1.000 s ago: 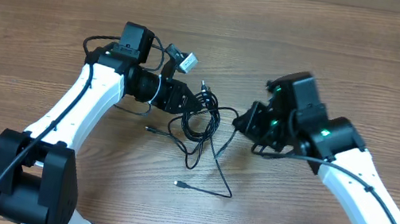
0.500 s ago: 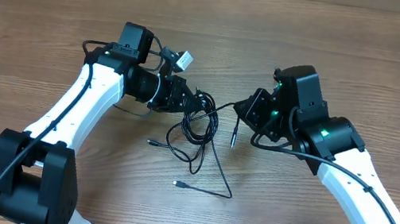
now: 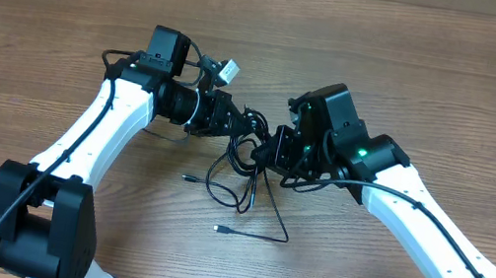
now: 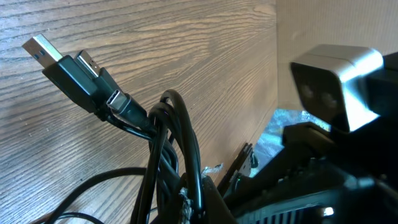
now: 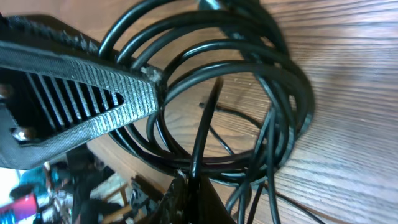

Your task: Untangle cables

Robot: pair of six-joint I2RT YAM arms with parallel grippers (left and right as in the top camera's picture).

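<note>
Above the table (image 3: 437,79), left hand (image 3: 238,126) and right hand (image 3: 271,148) angle inward, nearly meeting, each seemingly pinching the cables (image 3: 242,166).

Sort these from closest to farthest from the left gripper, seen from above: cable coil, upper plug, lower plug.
From the left gripper:
1. cable coil, right at its fingertips.
2. upper plug, down-left on the table.
3. lower plug, lowest in the picture.

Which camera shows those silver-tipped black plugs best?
Left wrist: the silver-tipped black plugs sit close and sharp at upper left. Overhead they are small but can be picked out; right wrist shows only thin black coiled cords.
</note>
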